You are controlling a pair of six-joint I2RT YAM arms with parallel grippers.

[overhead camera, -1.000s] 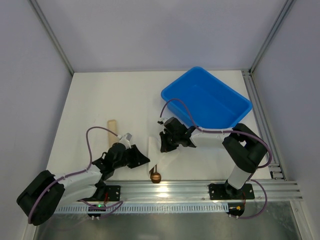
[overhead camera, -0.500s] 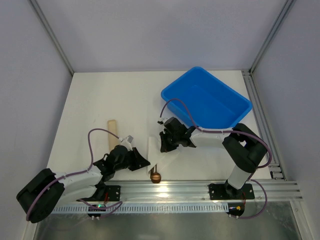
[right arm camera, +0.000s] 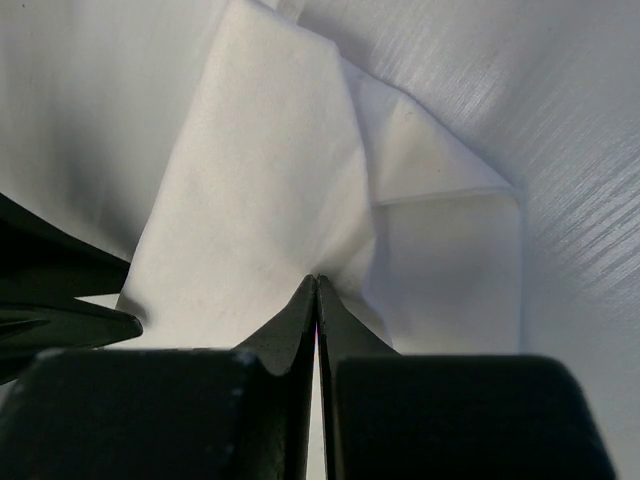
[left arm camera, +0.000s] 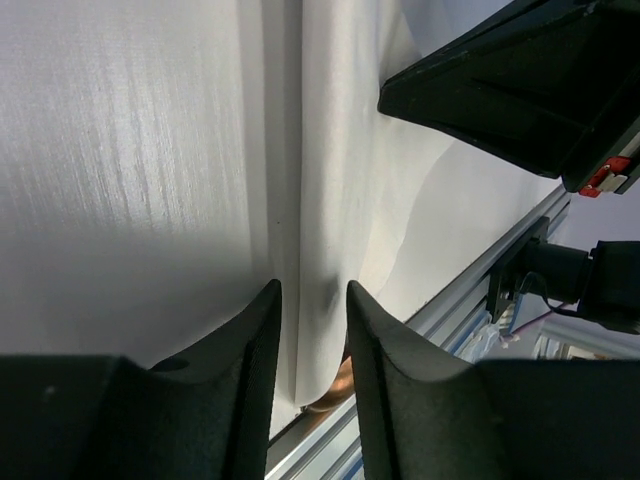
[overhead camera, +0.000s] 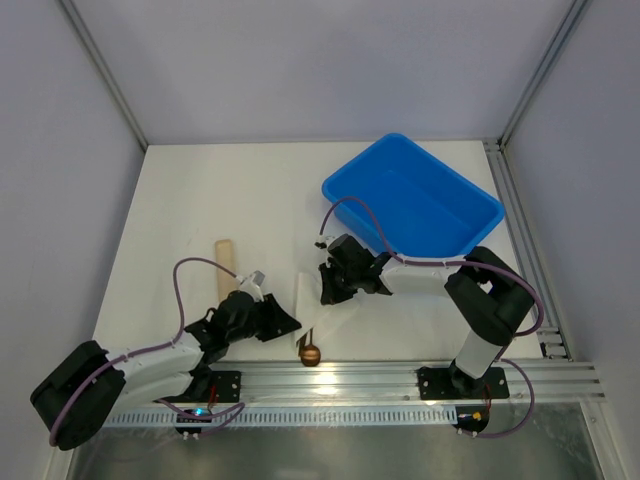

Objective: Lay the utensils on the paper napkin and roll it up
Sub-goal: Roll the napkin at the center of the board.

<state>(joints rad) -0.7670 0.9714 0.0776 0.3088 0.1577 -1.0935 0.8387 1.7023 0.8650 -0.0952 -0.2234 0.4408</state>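
Beside left tool [overhead camera: 291, 322], napkin [overhead camera: 306, 300] seemingly near-far

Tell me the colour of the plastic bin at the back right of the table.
The bin is bright blue, clearest in the top view.

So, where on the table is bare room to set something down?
Free: the table from the back wall to the tan stick, left of the blue bin. Crowded: near middle, left end effector and right end effector at the napkin.
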